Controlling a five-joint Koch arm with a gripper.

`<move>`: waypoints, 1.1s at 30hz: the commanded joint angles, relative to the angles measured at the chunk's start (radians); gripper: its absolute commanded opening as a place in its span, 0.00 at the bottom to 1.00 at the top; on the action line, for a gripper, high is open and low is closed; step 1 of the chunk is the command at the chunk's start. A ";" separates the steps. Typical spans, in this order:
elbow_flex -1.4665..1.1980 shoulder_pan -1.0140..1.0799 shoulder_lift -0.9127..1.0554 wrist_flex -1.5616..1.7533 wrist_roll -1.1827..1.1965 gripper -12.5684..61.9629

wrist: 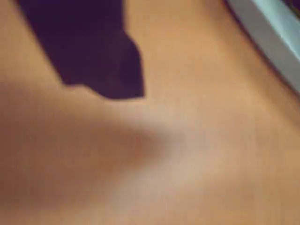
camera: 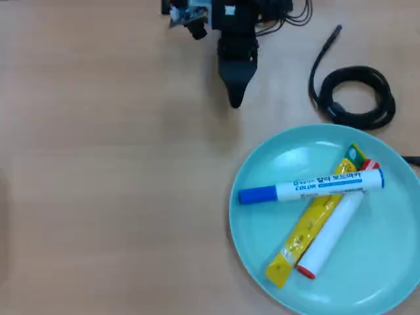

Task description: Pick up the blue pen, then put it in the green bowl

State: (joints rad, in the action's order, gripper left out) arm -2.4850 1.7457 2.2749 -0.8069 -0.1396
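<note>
Left half of the overhead view: bare pale wooden table (camera: 98,164), nothing else. At upper centre, the black arm and its black pointed gripper (camera: 236,98), tip aimed down the frame over bare wood, well apart from everything. Only 1 dark point shows, jaws one behind the other, so cannot tell whether released or clenched; nothing visibly in it.

At lower right, the large round glossy teal-green bowl (camera: 256,223), shallow as a plate, cut off by the right and bottom edges. Inside, 3 things: the white-barrelled blue pen with blue cap and blue lettering (camera: 315,186), lying nearly level, cap at left near the bowl's left rim, crossing over the flat yellow packet (camera: 308,230) and touching the white marker with red cap (camera: 331,233), both slanting down to the left. So already resting in the dish, by the look of it.

At upper right, a coiled black cable (camera: 357,98), near the bowl's rim.

Handling, as a guess: light, rigid, smooth plastic, round, apt to roll or slip; best pinched across the barrel's middle, beside the lettering, clear of the packet below.

Wrist view: blurred wood (wrist: 187,140), a dark jaw shape at upper left, a pale grey-green rim sliver (wrist: 276,42) at upper right. No pen, no packet, no cable there; only the overhead view gives the layout.
</note>
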 commanded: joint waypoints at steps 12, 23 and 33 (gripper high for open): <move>-0.265 0.025 0.101 0.368 0.006 0.74; -0.479 0.057 0.106 0.399 0.008 0.74; -0.611 0.071 0.104 0.394 0.018 0.53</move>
State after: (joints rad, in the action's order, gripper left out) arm -2.9637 1.7994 2.2749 -0.3712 -0.1396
